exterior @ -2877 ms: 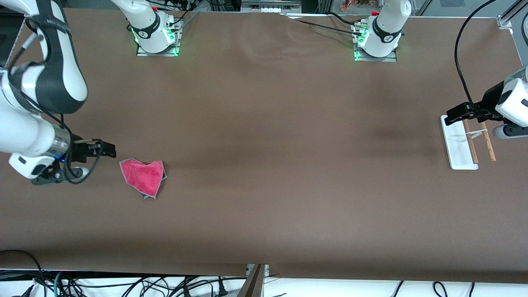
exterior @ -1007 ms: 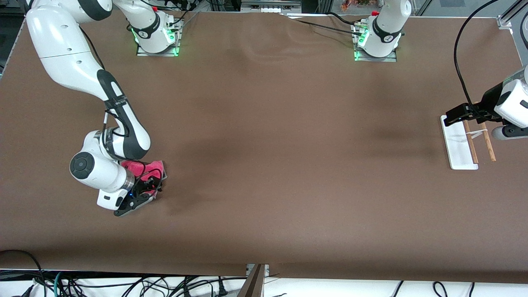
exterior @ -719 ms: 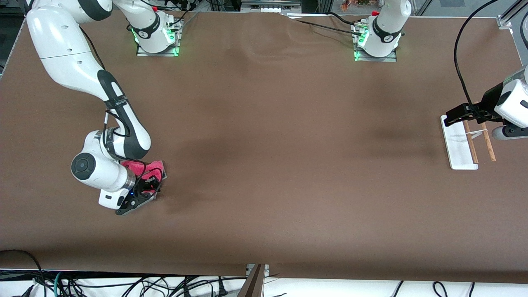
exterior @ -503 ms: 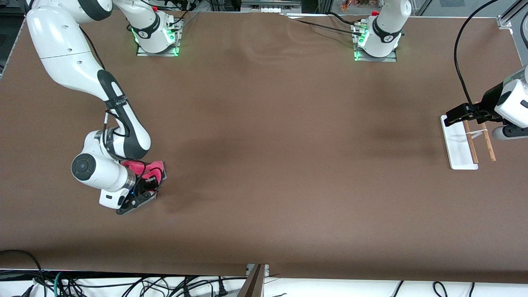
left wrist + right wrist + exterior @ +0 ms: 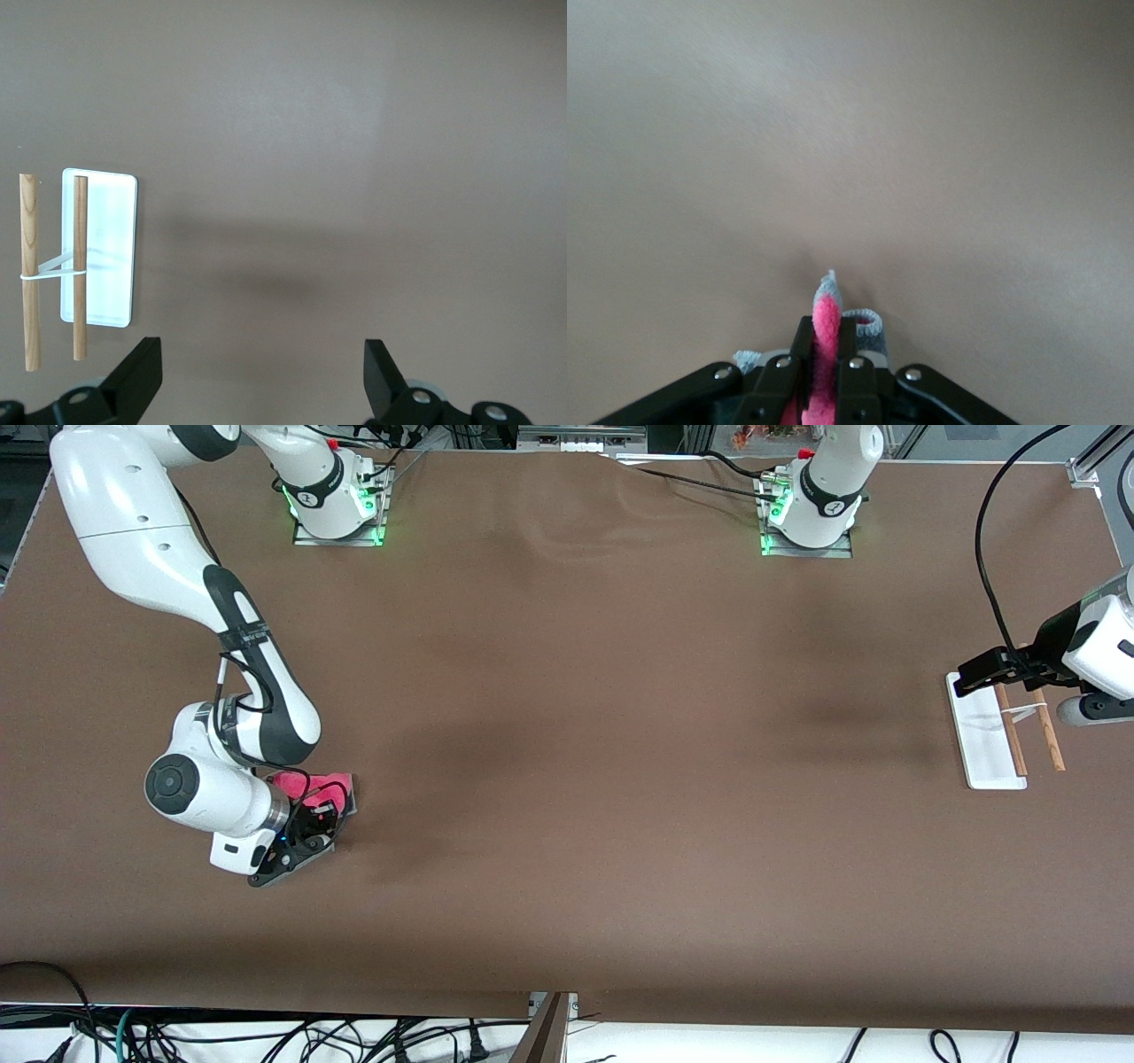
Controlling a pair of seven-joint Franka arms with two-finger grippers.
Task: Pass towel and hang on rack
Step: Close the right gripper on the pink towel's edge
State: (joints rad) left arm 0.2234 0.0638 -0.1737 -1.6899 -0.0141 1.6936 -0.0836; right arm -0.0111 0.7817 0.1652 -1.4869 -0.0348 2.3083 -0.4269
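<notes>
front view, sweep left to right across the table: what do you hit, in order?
right gripper shut on the towel → bare brown table → left gripper, open over the rack

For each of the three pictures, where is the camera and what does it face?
Front view: high across the table, facing both arms; towel and rack visible.
Left wrist view: on the left arm, looking down past the open left gripper at the rack, shared with the front view.
Right wrist view: right gripper shut on towel.
</notes>
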